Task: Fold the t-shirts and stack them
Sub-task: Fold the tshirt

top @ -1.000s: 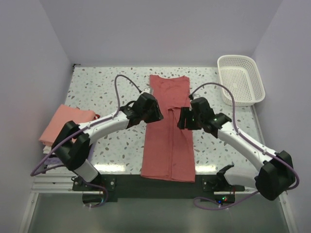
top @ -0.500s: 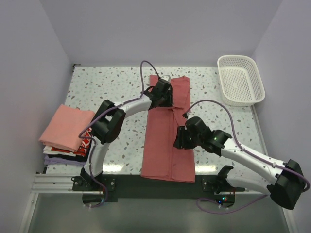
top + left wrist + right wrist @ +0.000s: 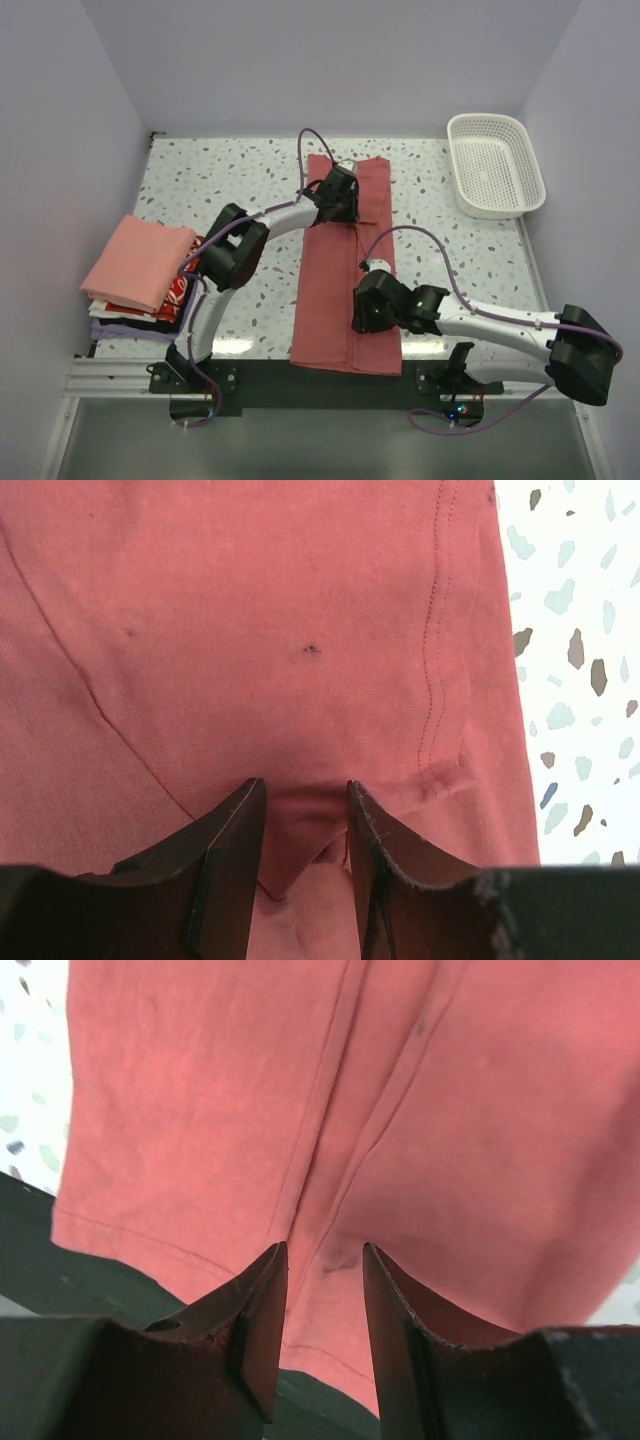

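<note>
Inspecting the brick-red t-shirt [image 3: 330, 270], you find it lying as a long folded strip down the middle of the table [image 3: 220, 180]. Your left gripper [image 3: 300, 825] is part open over the cloth at the collar end. Whether your right gripper [image 3: 325, 1285] grips near the hem cannot be told. Expect light, limp cloth that sags between holds, so take every layer at the ends.
</note>
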Controlling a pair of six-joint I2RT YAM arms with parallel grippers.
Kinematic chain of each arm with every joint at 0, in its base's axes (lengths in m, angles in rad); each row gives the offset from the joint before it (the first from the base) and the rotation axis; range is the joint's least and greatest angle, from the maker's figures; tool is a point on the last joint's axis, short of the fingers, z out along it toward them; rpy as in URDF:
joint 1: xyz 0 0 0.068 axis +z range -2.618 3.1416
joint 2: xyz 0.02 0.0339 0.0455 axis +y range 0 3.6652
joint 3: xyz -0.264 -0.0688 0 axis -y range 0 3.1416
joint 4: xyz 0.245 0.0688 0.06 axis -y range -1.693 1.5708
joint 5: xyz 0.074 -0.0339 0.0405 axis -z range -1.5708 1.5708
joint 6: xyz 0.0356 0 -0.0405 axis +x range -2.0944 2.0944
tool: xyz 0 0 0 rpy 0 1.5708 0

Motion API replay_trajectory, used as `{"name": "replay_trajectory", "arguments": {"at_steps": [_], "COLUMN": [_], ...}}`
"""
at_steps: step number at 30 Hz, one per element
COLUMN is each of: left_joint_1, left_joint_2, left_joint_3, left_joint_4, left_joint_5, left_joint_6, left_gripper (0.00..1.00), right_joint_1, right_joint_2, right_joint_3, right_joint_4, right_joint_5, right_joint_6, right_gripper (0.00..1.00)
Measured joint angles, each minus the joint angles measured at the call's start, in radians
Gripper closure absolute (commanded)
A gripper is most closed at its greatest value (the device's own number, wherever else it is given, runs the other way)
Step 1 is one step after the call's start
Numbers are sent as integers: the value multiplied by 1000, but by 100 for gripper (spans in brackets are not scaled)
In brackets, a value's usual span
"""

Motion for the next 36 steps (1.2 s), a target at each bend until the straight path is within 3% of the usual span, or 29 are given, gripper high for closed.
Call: {"name": "replay_trajectory", "arguments": {"at_steps": [16,36], "left_joint_1": [0,1], "left_joint_2": [0,4], "left_joint_3": [-3,-3], "left_joint_4": [-1,2], "left_joint_5": [-2,-1], "left_joint_6": [0,0], "left_gripper": [59,60], "right_joint_1": [195,298], "right_joint_2": [51,119], "right_joint_3": [-3,-4], "right_joint_4": [-4,-17], "right_joint_5": [140,150], "right_joint_6": [104,164], "right_gripper": [62,76]}}
